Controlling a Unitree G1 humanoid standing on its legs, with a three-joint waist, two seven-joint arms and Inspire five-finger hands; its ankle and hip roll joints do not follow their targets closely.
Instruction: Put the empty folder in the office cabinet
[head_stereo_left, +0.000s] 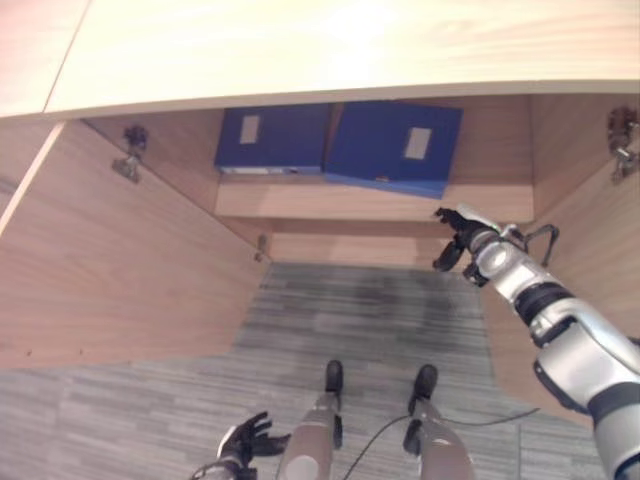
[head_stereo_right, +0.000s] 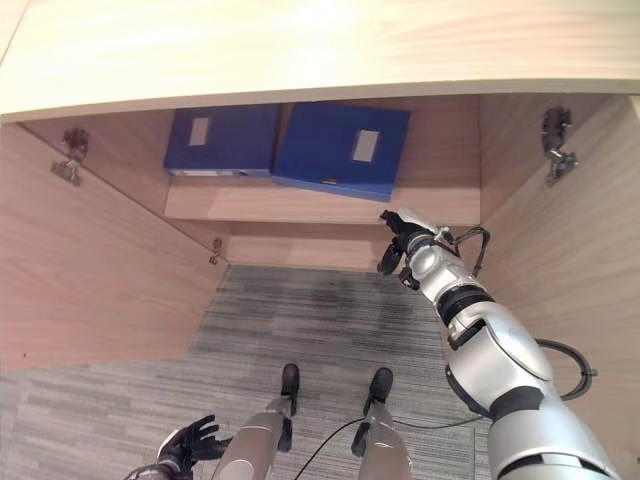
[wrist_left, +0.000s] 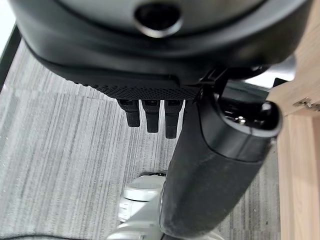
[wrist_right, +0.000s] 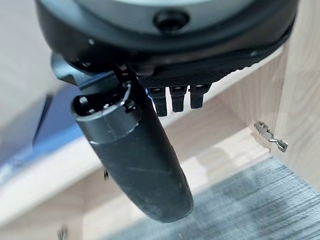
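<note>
Right hand (head_stereo_left: 458, 240) hangs empty just below the tilted folder (head_stereo_left: 394, 147) on the shelf (head_stereo_left: 300, 202).

Counting 2 blue folders lying on the cabinet shelf (head_stereo_left: 300, 203): left folder (head_stereo_left: 272, 138) sitting flat toward the shelf's left end, right folder (head_stereo_left: 395, 146) lying askew just beside it, its front edge stopping short of the shelf's front edge. Each is showing 1 pale label. Seeing 3 metal hinges: 2 on the left door (head_stereo_left: 130, 150) (head_stereo_left: 262, 246), 1 on the right door (head_stereo_left: 622, 140). 2 cabinet doors standing open. 2 hands showing: left hand (head_stereo_left: 245, 440), right hand (head_stereo_left: 455, 238).
</note>
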